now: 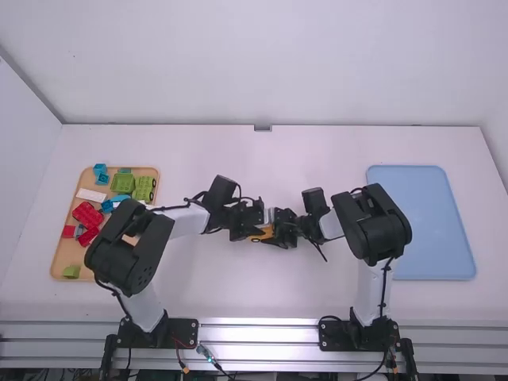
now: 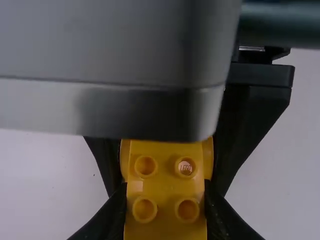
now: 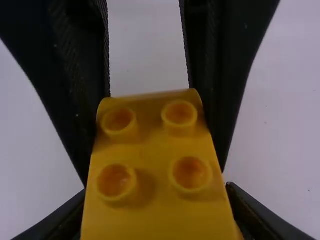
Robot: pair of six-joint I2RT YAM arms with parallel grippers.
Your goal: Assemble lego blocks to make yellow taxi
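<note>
Near the table's middle, in the high view, my left gripper (image 1: 248,228) and my right gripper (image 1: 284,230) face each other at the yellow lego piece (image 1: 263,234). In the left wrist view the yellow piece (image 2: 166,192) has four round studs, and the left gripper (image 2: 166,205) is shut on it, with the right gripper's dark fingers on both sides farther off. The right wrist view has the studded yellow piece (image 3: 152,150) between the right gripper's (image 3: 156,192) fingers, not yet shut on it; the left gripper's fingers flank its far end. Whether it is one block or joined blocks, I cannot tell.
A wooden tray (image 1: 57,266) at the left holds green, red, blue and white blocks, partly behind the left arm. A light blue tray (image 1: 432,230) lies at the right, beside the right arm.
</note>
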